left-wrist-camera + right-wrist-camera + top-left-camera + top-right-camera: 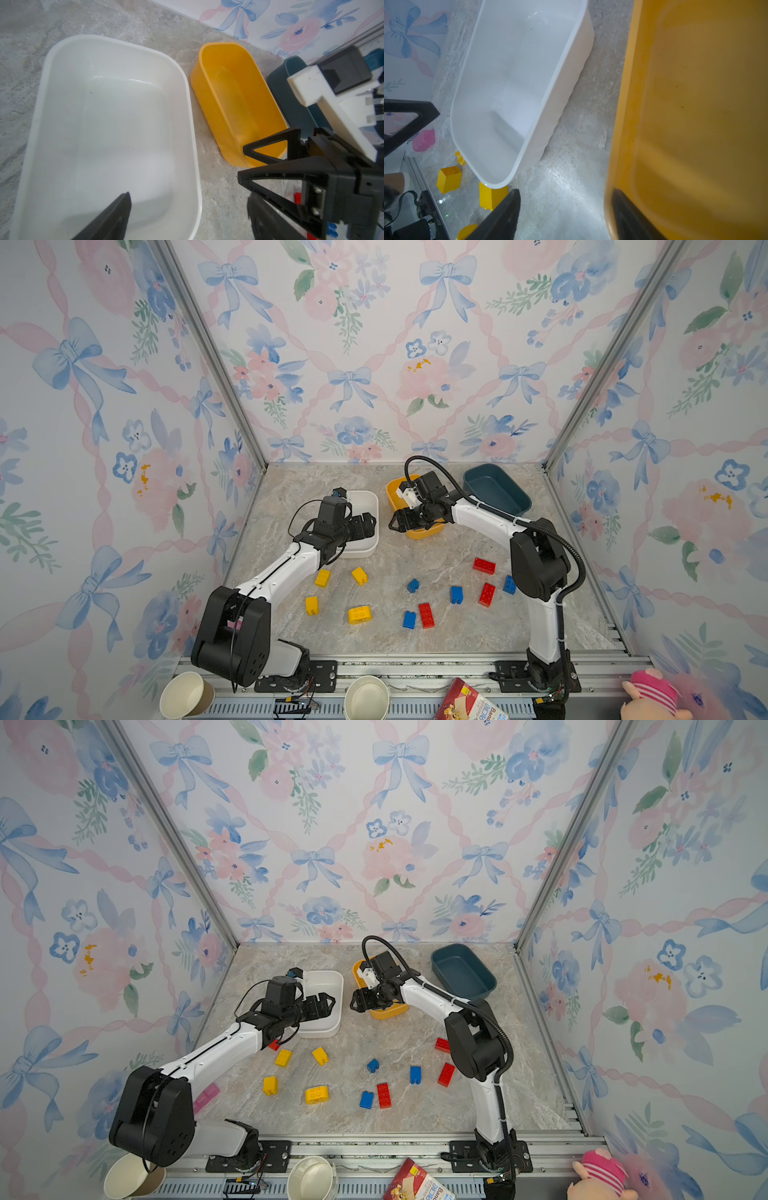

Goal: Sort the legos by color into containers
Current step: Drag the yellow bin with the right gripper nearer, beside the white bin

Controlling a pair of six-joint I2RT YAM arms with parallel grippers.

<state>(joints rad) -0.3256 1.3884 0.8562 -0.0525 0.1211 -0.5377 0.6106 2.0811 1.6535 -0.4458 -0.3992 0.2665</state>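
While my left gripper (372, 526) hangs over the white tub (363, 498) with jaws spread and nothing between them, its wrist camera cuts off all but the tips of both fingers. My right gripper (392, 524), jaws parted and empty, straddles the wall of the yellow-orange tub (392, 492) on the side facing the white one; from above, my own forearm covers most of that tub. The teal tub (494, 489) stands apart by the back right corner. Every brick I can see lies on the table (390, 560) nearer my bases: yellow legos (360, 614) toward my left arm, blue legos (456, 594) and red legos (426, 615) toward my right. One blue brick (509, 584) is half hidden by my right elbow, and a red sliver (274, 1045) shows under my left forearm in a top view. A pink block (205, 1096) sits partly behind my left upper arm.
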